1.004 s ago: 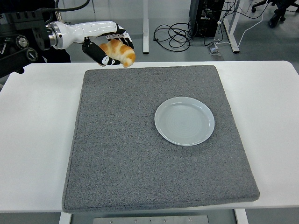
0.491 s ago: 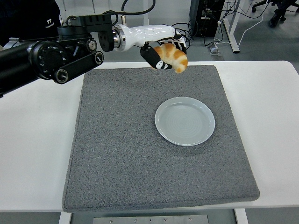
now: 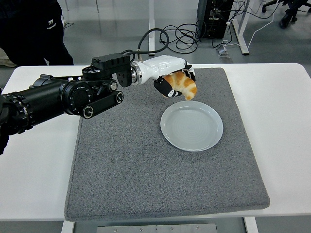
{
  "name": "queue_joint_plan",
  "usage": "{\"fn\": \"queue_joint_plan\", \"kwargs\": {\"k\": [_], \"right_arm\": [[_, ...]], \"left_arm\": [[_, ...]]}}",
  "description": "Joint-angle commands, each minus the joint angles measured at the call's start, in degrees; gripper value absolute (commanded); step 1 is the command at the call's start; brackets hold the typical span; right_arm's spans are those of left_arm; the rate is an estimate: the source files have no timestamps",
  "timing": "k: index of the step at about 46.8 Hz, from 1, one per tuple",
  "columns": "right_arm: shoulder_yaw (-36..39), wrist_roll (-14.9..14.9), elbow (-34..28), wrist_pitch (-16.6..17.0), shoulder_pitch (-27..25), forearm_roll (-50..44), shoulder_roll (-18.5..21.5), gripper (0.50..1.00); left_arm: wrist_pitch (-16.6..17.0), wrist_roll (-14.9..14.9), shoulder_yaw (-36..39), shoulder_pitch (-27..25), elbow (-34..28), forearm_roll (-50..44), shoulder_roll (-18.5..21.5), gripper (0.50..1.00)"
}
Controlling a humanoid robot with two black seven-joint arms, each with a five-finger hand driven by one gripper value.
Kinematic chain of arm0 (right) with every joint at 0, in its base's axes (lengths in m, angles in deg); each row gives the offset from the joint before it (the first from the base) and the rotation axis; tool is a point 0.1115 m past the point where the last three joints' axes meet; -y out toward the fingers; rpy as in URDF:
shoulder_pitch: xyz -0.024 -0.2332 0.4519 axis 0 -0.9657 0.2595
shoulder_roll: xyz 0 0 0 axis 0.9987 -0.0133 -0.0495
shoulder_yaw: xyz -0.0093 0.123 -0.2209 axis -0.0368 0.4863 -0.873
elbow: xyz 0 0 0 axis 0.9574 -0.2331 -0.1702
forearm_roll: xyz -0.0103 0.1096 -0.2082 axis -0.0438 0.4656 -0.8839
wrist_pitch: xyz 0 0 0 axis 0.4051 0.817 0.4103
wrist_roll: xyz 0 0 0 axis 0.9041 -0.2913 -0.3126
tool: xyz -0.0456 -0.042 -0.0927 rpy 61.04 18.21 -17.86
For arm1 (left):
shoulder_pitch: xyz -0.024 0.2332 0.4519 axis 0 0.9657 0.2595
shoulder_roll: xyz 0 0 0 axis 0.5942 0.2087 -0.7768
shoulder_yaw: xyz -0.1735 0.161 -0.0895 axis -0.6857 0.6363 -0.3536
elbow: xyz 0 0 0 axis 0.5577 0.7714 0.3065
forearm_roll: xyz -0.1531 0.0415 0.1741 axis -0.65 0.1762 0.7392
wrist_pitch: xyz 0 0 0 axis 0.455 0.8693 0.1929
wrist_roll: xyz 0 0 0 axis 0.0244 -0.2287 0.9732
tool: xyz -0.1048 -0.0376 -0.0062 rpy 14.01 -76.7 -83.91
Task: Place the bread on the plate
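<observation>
Golden-brown bread (image 3: 183,86) is held clamped in the left hand (image 3: 174,83), in the air just beyond the far rim of the pale plate (image 3: 192,125). Best lowered over the plate's centre and released only once contact is made.

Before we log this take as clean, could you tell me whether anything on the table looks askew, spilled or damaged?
Nothing stands out. The grey mat lies flat on the white table, the plate sits empty and whole on it, and the left hand holds the bread intact just beyond the plate's far rim.
</observation>
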Motion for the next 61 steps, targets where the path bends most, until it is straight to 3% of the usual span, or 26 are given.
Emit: {"fn": "queue_joint_plan", "kwargs": {"k": [1, 34, 47, 53, 61], "right_arm": [[-0.1, 0.0, 0.0, 0.0, 0.1, 0.0, 0.0, 1.0], [0.0, 0.0, 0.0, 0.0, 0.1, 0.0, 0.0, 1.0], [0.0, 0.0, 0.0, 0.0, 0.1, 0.1, 0.0, 1.0], [0.0, 0.0, 0.0, 0.0, 0.2, 0.0, 0.0, 1.0], [0.1, 0.0, 0.0, 0.0, 0.1, 0.0, 0.0, 1.0]], "left_arm": [[1.4, -0.4, 0.0, 1.6, 0.0, -0.1, 0.0, 0.5], [2.3, -2.1, -0.6, 5.8, -0.1, -2.5, 0.0, 0.5], [-0.1, -3.8, -0.1, 6.4, -0.6, -3.3, 0.0, 0.5], [-2.3, -6.2, 0.1, 6.3, -0.9, -3.1, 0.0, 0.5], [-2.4, -6.5, 0.3, 5.9, -0.9, -2.4, 0.0, 0.5]]}}
